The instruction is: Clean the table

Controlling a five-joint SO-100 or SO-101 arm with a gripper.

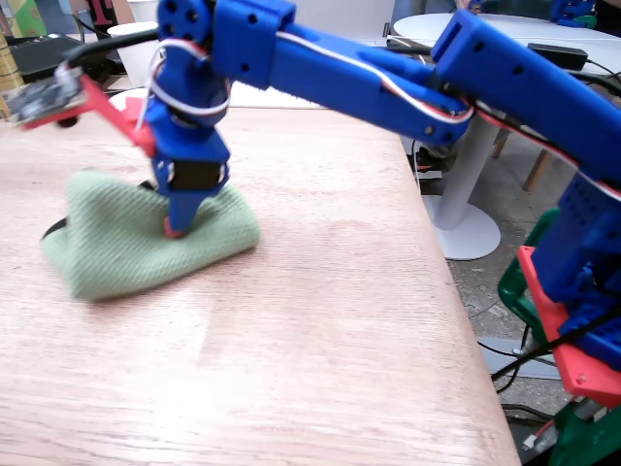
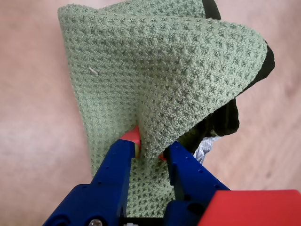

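The table [image 1: 320, 320], a pale wood-grain desk, fills most of the fixed view; its right edge runs diagonally from the upper middle down to the lower right corner, and its far edge crosses behind the arm. The near and right parts of the top are bare wood, leaving wide open room between the cloth and the right edge.

A green knitted cloth [image 1: 136, 243] lies folded on the table's left part in the fixed view, well in from the right edge. In the wrist view the cloth [image 2: 155, 70] is bunched upward, with a fold rising from between the fingers and dark fabric showing beneath its right rim.

The gripper [image 1: 179, 225] stands over the cloth's middle, tip pressed down into it. In the wrist view the gripper [image 2: 149, 151] has its jaws clenched on a pinched ridge of the cloth, one blue finger on each side, red tips touching the fabric.

Beyond the right edge stands a small round white table [image 1: 466, 146] on the floor.
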